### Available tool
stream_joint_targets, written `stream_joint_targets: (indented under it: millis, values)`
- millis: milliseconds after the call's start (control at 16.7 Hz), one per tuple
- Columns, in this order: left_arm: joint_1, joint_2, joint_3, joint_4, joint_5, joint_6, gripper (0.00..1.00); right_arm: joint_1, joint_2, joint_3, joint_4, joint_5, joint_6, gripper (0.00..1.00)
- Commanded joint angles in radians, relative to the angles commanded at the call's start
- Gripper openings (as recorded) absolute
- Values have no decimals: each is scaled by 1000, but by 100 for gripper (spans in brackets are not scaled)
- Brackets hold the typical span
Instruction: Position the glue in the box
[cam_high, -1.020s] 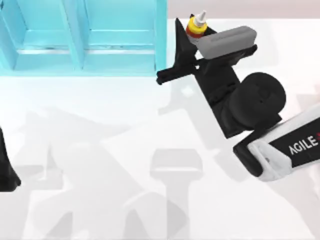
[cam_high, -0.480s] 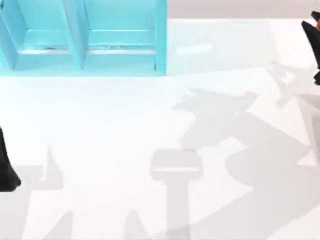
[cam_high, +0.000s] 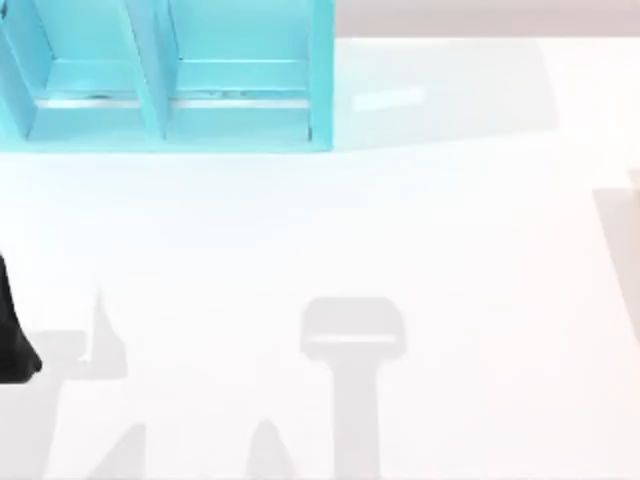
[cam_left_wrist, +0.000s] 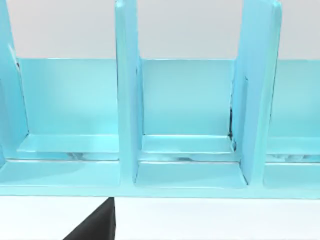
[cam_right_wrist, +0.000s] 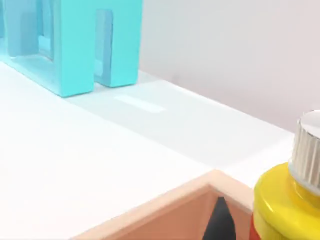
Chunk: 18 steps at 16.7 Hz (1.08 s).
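Observation:
The glue (cam_right_wrist: 282, 207), a yellow bottle with a pale ribbed collar below its nozzle, sits very close to the lens in the right wrist view. My right gripper (cam_right_wrist: 235, 225) is shut on it, and one dark fingertip (cam_right_wrist: 220, 222) shows beside the bottle. Just behind them runs the box (cam_right_wrist: 165, 207), with a peach-coloured rim and a corner right by the bottle. I cannot tell whether the bottle is over the box's inside. My left gripper (cam_high: 12, 345) is parked at the table's left edge.
A large cyan shelf structure (cam_high: 170, 75) with upright dividers stands at the back left, and its compartments face the left wrist camera (cam_left_wrist: 185, 115). The white table (cam_high: 330, 250) spreads between it and the right side.
My right arm has carried the glue from beside the cyan structure off to the right, past the top view's right edge. The left arm has not moved.

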Motion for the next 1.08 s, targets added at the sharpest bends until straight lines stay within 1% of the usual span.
stream_joint_targets:
  millis: [120, 240, 360, 480, 660, 720, 840, 1080]
  values:
    - [0, 0, 0, 0, 0, 0, 100, -120, 9, -15, -25, -110, -11, 0]
    - [0, 0, 0, 0, 0, 0, 100, -211, 14, -27, -45, -191, -22, 0]
    - [0, 0, 0, 0, 0, 0, 100, -272, 17, -35, -60, -244, -30, 0]
    - [0, 0, 0, 0, 0, 0, 100, -289, 17, -38, -65, -259, -33, 0]
    - [0, 0, 0, 0, 0, 0, 100, -289, 17, -38, -65, -259, -33, 0]
    - [0, 0, 0, 0, 0, 0, 100, -278, 80, 116, -282, -16, -13, 0]
    - [0, 0, 0, 0, 0, 0, 100, -269, 66, 116, -270, -21, -26, 0]
    - [0, 0, 0, 0, 0, 0, 100, -210, -31, 130, -176, -30, -124, 0]
